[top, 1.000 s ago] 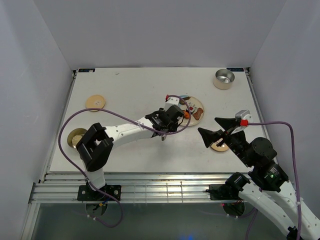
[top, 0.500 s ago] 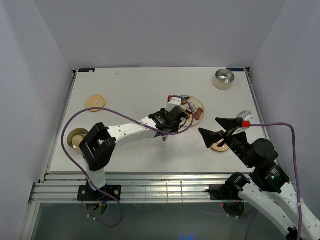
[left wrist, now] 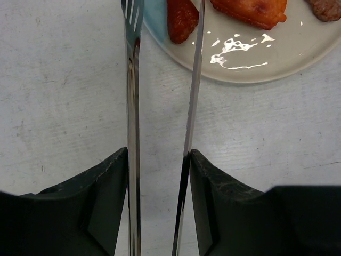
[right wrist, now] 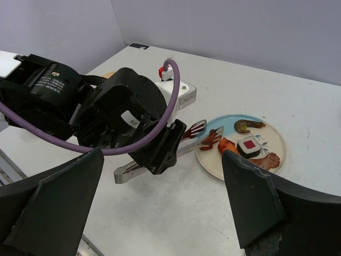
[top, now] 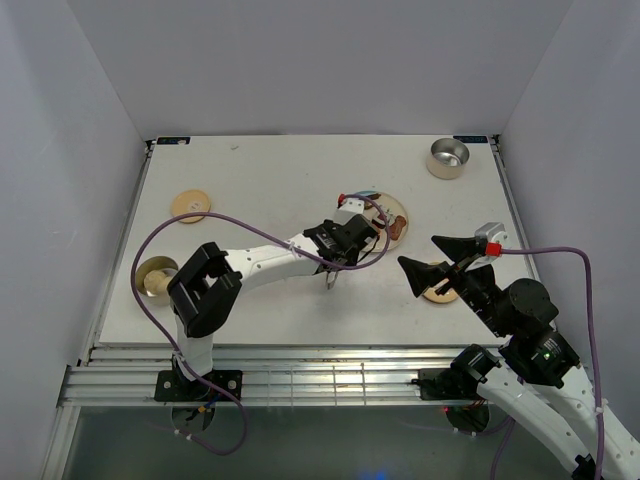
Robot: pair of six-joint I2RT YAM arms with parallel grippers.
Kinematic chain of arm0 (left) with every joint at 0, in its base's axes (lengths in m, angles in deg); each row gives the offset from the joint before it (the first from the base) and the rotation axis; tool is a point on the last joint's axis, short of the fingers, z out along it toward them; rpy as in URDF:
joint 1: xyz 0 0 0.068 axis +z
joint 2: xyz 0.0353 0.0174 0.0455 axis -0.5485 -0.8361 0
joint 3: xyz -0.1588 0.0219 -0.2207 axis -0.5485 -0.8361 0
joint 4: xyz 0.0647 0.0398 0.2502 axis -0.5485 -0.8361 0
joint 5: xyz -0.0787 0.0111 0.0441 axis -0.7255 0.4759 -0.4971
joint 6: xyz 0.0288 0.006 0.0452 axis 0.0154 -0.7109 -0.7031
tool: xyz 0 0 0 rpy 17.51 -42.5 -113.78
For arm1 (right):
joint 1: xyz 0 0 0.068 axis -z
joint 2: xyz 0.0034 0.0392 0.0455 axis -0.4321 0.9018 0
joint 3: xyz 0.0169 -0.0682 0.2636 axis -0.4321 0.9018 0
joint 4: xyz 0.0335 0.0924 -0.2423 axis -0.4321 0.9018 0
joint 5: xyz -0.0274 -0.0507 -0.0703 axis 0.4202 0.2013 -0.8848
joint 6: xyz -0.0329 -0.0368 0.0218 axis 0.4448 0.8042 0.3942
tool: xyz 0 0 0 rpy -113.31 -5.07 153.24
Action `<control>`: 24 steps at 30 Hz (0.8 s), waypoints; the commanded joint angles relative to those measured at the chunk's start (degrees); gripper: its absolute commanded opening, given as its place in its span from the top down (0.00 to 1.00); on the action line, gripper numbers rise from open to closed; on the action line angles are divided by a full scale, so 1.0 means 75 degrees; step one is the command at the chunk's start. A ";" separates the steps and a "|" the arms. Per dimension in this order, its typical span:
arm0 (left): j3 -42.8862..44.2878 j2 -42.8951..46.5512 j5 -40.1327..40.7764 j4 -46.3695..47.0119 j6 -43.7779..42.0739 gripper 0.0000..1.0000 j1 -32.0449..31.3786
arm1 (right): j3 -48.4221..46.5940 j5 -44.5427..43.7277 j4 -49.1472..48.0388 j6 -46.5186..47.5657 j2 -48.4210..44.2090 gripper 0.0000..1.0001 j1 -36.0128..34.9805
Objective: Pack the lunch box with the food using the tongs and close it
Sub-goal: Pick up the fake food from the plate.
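Left claw [left wrist: 159,160]: closed on the tongs [left wrist: 132,117], with one tong arm pressed against each finger [left wrist: 106,197]; a gap is kept between the two arms.
Tongs: pointed at the plate [left wrist: 240,72], with the tips held over its near rim.
Food: a red piece [left wrist: 181,18] is seen between the tong tips; whether it is pinched cannot be told. An orange piece [left wrist: 250,9] lies just beside it and a brown piece [left wrist: 324,6] at the frame edge. All are on the plate.
Plate, right wrist view: a white roll with a red centre [right wrist: 249,145] and a curled brown piece [right wrist: 248,126] are also carried.
Right claw [top: 432,259]: spread wide, nothing held; it is raised to the right of the plate, above a wooden disc [top: 440,293].
Desk [top: 260,180]: a steel bowl [top: 447,157] is set at the far right corner and a second disc [top: 190,205] at the left, well apart from the plate.
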 commanded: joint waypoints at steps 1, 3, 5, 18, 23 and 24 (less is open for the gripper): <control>0.0388 0.0130 0.0068 0.0027 0.0051 0.43 -0.0024 | -0.0048 -0.0059 -0.0336 0.0077 -0.0056 0.03 -0.0028; 0.0446 0.0165 0.0068 -0.0008 0.0039 0.44 -0.0035 | -0.0060 -0.0059 -0.0336 0.0077 -0.0068 0.03 -0.0028; 0.0517 0.0166 0.0044 -0.0078 0.0016 0.44 -0.0059 | -0.0072 -0.0083 -0.0325 0.0089 -0.0068 0.03 -0.0028; 0.1454 -0.0408 0.0172 -0.1191 0.0273 0.44 -0.0106 | -0.0107 -0.0188 -0.0313 0.0113 -0.0232 0.03 -0.0028; 0.1595 -0.0479 0.0337 -0.1519 0.0507 0.45 -0.0117 | -0.0119 -0.0212 -0.0289 0.0113 -0.0314 0.03 -0.0028; 0.1595 -0.0479 0.0372 -0.1555 0.0531 0.45 -0.0117 | -0.0130 -0.0212 -0.0289 0.0124 -0.0337 0.03 -0.0028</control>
